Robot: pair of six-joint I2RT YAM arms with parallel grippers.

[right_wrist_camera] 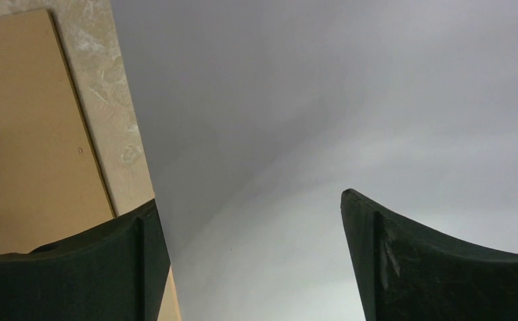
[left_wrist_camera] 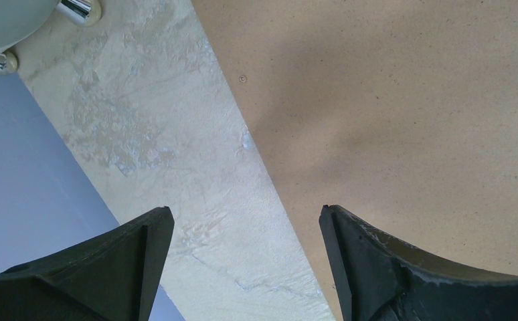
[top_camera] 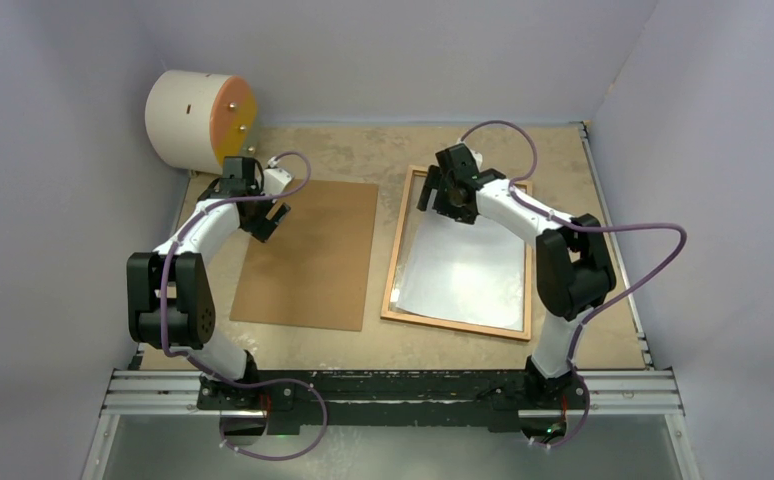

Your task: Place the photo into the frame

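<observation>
The frame point(top_camera: 395, 262), thin orange-brown wood, lies flat on the table at the right. The photo point(top_camera: 463, 275) lies inside it with its plain white side up, so the print is hidden. It fills most of the right wrist view point(right_wrist_camera: 323, 120), slightly curved. My right gripper point(top_camera: 435, 198) is open and empty just above the photo's far left part; its jaws point(right_wrist_camera: 249, 204) stand wide apart. My left gripper point(top_camera: 271, 222) is open and empty above the far left edge of the brown backing board point(top_camera: 308, 255).
The backing board point(left_wrist_camera: 410, 120) lies flat left of the frame, and the left gripper point(left_wrist_camera: 246, 221) straddles its edge. It also shows in the right wrist view point(right_wrist_camera: 22, 134). A cream-and-orange cylinder point(top_camera: 198, 120) stands at the far left corner. Grey walls enclose the table.
</observation>
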